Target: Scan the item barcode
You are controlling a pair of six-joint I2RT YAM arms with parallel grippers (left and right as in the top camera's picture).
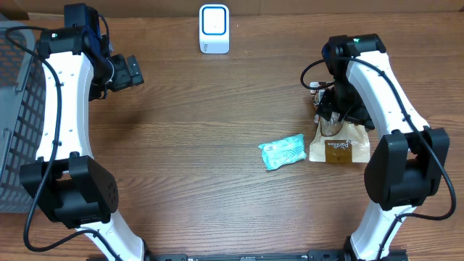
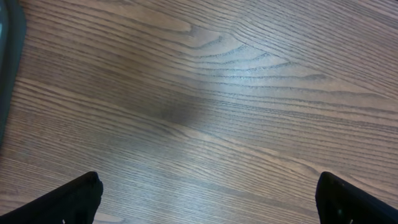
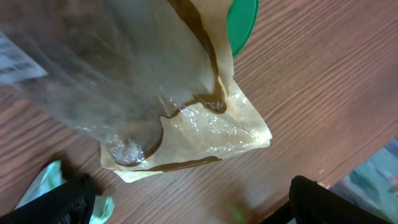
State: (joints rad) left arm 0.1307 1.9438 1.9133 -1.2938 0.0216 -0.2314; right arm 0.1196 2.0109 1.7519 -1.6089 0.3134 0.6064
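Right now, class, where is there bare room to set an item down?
Bare tabletop lies between the scanner and the teal packet, and from the left gripper across to that packet. It is crowded on the right: tan bag beside the packet, right gripper over it.

Counter (image 1: 217,109): brown wood-grain top, extending beneath and beyond both pairs of jaws. Light: soft pale sheen on the grain ahead of the left jaws, with one dim shadow patch (image 2: 177,112). Wire basket (image 1: 14,109): dark grid, at the counter's edge outboard of the left jaws.
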